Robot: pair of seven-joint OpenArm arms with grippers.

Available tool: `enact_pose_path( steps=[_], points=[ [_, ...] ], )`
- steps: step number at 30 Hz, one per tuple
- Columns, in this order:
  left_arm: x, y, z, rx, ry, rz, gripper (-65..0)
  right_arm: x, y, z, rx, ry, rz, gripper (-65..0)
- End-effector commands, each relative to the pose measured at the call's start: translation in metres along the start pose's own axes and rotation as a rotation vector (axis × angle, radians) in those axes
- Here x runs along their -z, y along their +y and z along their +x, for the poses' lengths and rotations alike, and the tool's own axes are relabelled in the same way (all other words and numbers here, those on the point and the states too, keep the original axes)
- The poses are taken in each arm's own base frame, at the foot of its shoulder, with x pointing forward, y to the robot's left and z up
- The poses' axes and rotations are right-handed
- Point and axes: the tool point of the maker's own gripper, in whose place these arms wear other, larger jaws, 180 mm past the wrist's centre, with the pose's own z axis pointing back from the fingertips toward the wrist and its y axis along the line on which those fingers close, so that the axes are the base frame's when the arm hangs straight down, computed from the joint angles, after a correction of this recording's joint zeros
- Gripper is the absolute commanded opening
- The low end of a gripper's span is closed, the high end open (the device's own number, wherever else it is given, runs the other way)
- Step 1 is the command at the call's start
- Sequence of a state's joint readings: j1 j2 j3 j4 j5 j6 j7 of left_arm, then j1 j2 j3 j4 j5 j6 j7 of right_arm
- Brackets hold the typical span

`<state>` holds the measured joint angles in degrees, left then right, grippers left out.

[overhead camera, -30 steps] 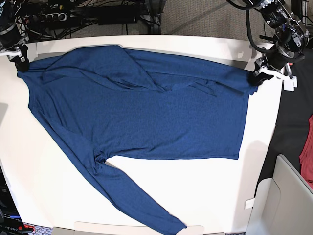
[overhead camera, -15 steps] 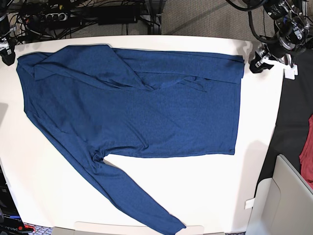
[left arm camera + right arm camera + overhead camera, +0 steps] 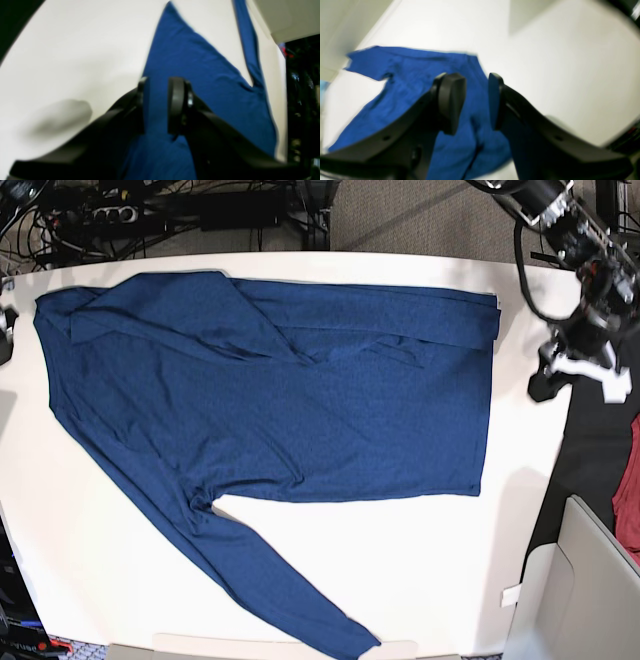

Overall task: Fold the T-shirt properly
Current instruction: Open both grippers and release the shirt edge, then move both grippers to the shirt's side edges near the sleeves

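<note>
The dark blue T-shirt (image 3: 280, 400) lies spread flat on the white table (image 3: 420, 570). One long sleeve is folded across its upper part. The other sleeve (image 3: 300, 600) trails to the table's front edge. My left gripper (image 3: 547, 385) hovers beside the table's right edge, apart from the shirt's hem. In the left wrist view that gripper (image 3: 157, 105) is open, with blue cloth (image 3: 205, 75) showing behind the gap. My right gripper (image 3: 5, 335) sits at the far left edge. In the right wrist view it (image 3: 476, 100) is open and empty above the shirt (image 3: 402, 75).
A pale grey bin (image 3: 585, 590) stands at the lower right, with a red cloth (image 3: 630, 500) at the right edge. Cables and a power strip (image 3: 120, 215) run behind the table. Black flooring borders the table's right side.
Both grippers opened and let go of the shirt's top corners. The left gripper moved away down the right edge, the right one drew off to the left. The shirt settled flat.
</note>
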<state>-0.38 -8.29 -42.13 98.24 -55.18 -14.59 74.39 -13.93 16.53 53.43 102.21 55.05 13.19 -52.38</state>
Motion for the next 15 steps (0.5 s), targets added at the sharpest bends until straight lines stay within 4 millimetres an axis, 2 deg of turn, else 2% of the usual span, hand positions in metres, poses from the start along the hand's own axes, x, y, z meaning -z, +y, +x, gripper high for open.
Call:
enact_pose_path(
  steps=[1, 6, 11, 15],
  points=[
    [0.01, -0.012, 0.012, -0.009, -0.011, -0.045, -52.1, 0.008, 0.02, 0.019, -0.048, -0.047, 0.052, -44.3],
    [0.062, -0.024, 0.024, -0.08, 0.018, -0.093, -52.1, 0.049, 0.041, 0.034, -0.152, -0.04, 0.043, -44.3],
    [0.113, -0.045, 0.03, -0.104, 0.015, -0.129, -52.2, 0.085, 0.05, 0.046, -0.113, -0.028, 0.062, -44.3],
    [0.138, -0.05, 0.038, -0.101, 0.0, -0.122, -52.2, 0.106, 0.05, 0.055, -0.09, -0.013, 0.062, -44.3]
  ],
)
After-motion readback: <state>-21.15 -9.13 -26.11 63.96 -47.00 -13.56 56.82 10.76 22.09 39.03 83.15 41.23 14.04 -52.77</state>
